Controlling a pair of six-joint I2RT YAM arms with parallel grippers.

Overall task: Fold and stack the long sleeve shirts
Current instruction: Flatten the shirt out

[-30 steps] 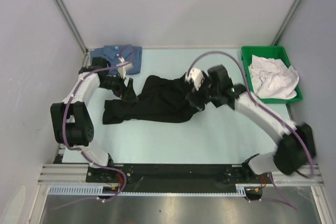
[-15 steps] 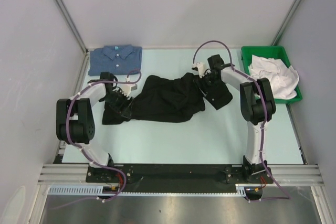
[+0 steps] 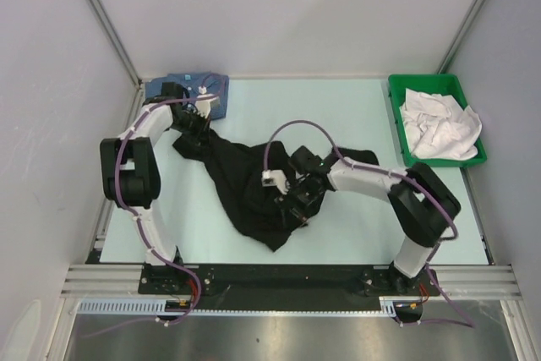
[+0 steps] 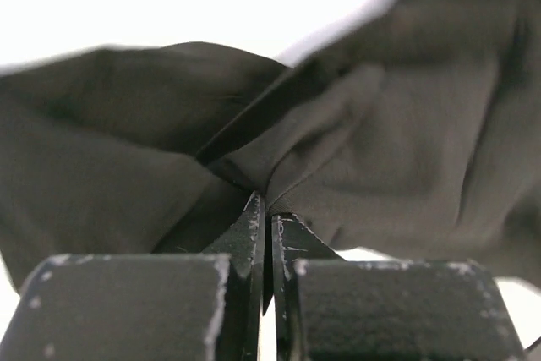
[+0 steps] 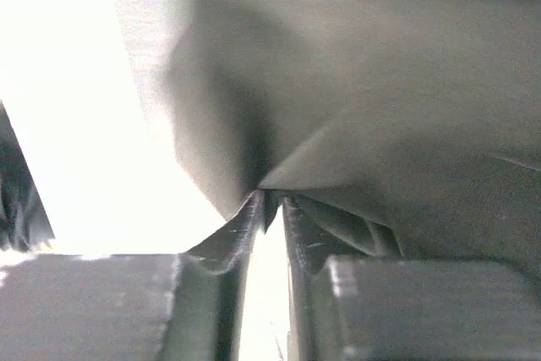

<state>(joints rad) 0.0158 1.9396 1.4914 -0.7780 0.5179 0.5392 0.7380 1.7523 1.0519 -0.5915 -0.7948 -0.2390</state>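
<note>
The black long sleeve shirt (image 3: 241,183) lies bunched and stretched diagonally from back left toward the near middle of the table. My left gripper (image 3: 193,134) is shut on the shirt's back-left end; in the left wrist view the jaws (image 4: 269,209) pinch a fold of the black shirt (image 4: 380,133). My right gripper (image 3: 296,200) is shut on the cloth near the front middle; in the right wrist view the jaws (image 5: 269,202) nip an edge of the black shirt (image 5: 380,107). The blue long sleeve shirt (image 3: 161,87) lies folded in the back-left corner, mostly hidden behind the left arm.
A green tray (image 3: 396,116) with crumpled white cloth (image 3: 439,124) stands at the back right. Grey walls close in the table on the left, back and right. Purple cables loop above both arms.
Both grippers have closed on the black shirt. The left one carried its end toward the back left. The right arm swung from the back right to the front middle, dragging cloth with it.
</note>
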